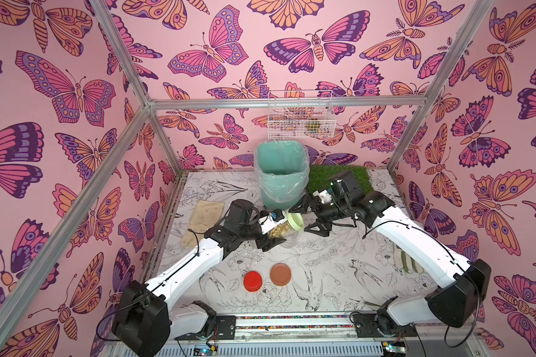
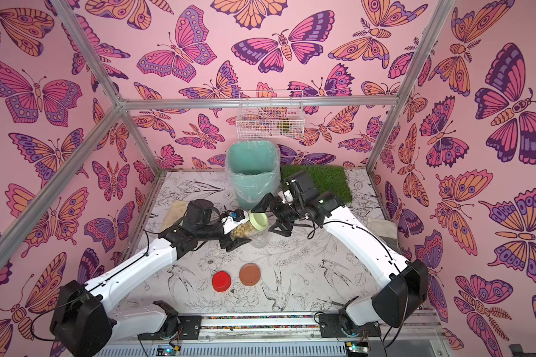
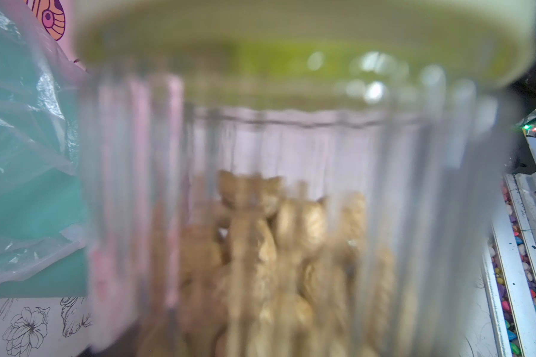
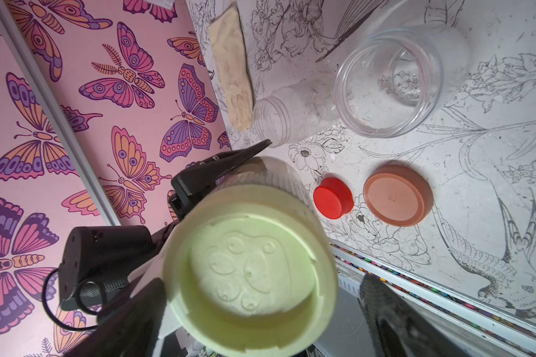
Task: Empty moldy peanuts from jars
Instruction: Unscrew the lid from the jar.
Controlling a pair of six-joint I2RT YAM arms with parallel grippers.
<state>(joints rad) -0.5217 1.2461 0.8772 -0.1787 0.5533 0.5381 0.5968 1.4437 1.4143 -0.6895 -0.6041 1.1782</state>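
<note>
My left gripper (image 1: 276, 232) is shut on a clear jar (image 1: 281, 229) lying on its side above the table, with the moldy peanuts (image 3: 276, 262) filling its lower part. The jar's light green lid (image 1: 295, 221) is on and faces my right gripper (image 1: 304, 218). That gripper is open, its fingers on either side of the lid (image 4: 251, 272) and the one finger in clear view apart from it. Two clear jars without lids stand on the table, a small one (image 4: 291, 117) and a wider one (image 4: 387, 83). In the left wrist view the held jar hides my own fingers.
A red lid (image 1: 252, 281) and a brown lid (image 1: 280, 274) lie near the table's front. The teal bin (image 1: 280, 173) with a clear liner stands just behind the grippers, beside a grass mat (image 1: 325, 176). A beige glove (image 1: 201, 222) lies left, another glove (image 1: 409, 262) right.
</note>
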